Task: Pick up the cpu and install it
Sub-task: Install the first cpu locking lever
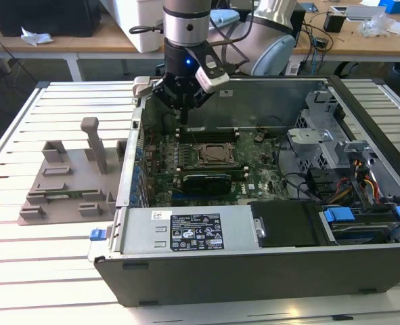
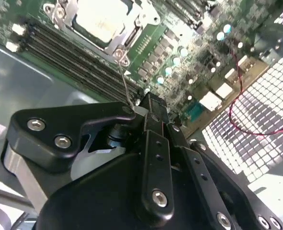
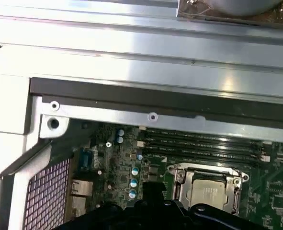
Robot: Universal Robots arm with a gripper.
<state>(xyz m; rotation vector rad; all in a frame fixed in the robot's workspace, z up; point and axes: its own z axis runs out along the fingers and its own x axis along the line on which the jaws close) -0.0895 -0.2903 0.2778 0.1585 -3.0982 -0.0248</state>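
— Can you read any print here?

— None legibly. In the exterior view the power supply [image 1: 186, 230] inside the computer case [image 1: 254, 277] carries a black label [image 1: 195, 232] and a small white sticker [image 1: 161, 215], both covered in lettering too fine to make out.

— And on the motherboard [image 3: 127, 158]?

— The cpu [image 3: 209, 193] bears faint markings on its metal top in the first wrist view, but they cannot be read.

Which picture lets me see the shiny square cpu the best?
The first wrist view shows the cpu best: its whole pale metal top sits square in the socket frame. In the second wrist view the cpu is glary and cut off at the edge. In the exterior view it is tiny.
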